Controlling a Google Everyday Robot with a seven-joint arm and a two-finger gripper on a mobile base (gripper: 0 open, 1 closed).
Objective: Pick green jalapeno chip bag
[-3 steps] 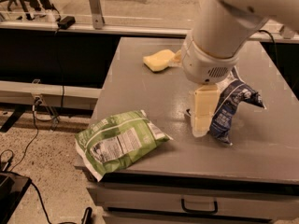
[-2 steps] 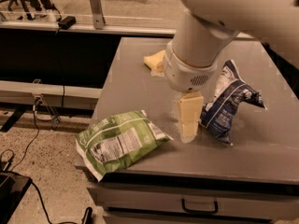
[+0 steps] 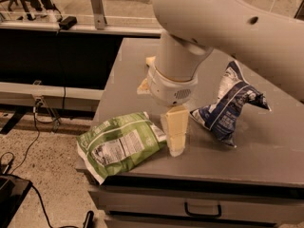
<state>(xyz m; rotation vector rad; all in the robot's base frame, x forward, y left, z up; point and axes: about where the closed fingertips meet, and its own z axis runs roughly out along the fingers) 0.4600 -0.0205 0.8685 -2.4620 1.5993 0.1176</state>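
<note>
Since the earlier frames the gripper [image 3: 175,144] has shifted toward the view's left and nearer the table's front edge, leaving the dark blue and white snack bag [image 3: 229,109] and closing on the green jalapeno chip bag [image 3: 121,145]; both bags lie where they lay before. Gripper observed pointing straight down from the white wrist housing [image 3: 172,85], its cream tip low over the grey table [image 3: 256,160] or on it; contact with the surface cannot be confirmed. Whether the gripper is released or clenched cannot be told from this view, and nothing is seen held in it. Green jalapeno chip bag noted immediately to the view's left of the gripper, lying flat with its white label panel and black text facing up, its right end just beside the gripper; touching or a hair apart cannot be determined. The bag's lower left corner overhangs the table's front-left corner. Dark blue and white snack bag stands crumpled and upright to the view's right of the gripper, near but apart from it. Yellow sponge [image 3: 144,85] lies behind the gripper, mostly hidden by the wrist housing. Large white arm segment [image 3: 228,27] spans the upper view above the gripper. Drawer handle [image 3: 203,209] sits below the gripper on the table's front face. Black cables [image 3: 29,146] trail on the floor well off to the view's left.
</note>
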